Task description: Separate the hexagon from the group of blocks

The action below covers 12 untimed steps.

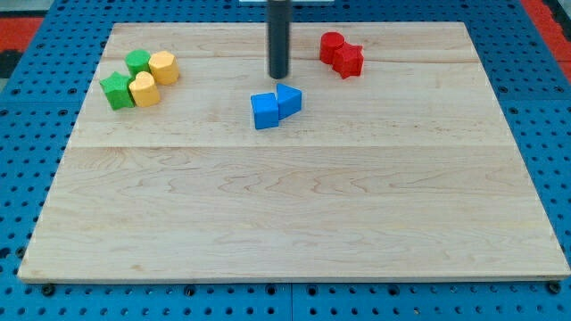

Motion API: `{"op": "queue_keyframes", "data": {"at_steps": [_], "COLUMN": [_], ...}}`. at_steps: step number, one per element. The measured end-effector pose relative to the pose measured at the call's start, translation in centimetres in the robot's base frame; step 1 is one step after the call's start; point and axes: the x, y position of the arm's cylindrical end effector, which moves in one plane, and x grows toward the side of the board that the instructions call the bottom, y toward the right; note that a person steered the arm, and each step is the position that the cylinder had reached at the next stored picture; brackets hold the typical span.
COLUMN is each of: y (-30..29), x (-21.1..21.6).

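A group of blocks sits at the view's upper left: a green block [137, 61], a yellow hexagon-like block [163, 67], a green star [116, 89] and a yellow block [144, 89], all touching. My tip [279, 77] stands near the top centre, just above a blue cube [265, 111] and a blue triangle [288, 100], which touch each other. The tip is apart from them by a small gap. It is far to the right of the green and yellow group.
Two red blocks, a round one [333, 46] and a star [349, 61], touch each other at the view's upper right. The wooden board [294, 214] lies on a blue perforated base [27, 53].
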Motion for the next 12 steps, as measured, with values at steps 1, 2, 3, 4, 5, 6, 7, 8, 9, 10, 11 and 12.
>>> {"op": "queue_keyframes", "data": {"at_steps": [1,2,3,4,5,6,7,8,9,10,11,12], "y": [-8.5,-10.1,-10.2,-14.6,-13.9,-14.2,-15.0,-13.2,-18.1,-17.9,-15.1,-14.9], "x": [-1.4,-2.2,-3.4,-2.7,1.9,4.3,7.3,3.4,2.0,4.4,4.8,7.2]}}
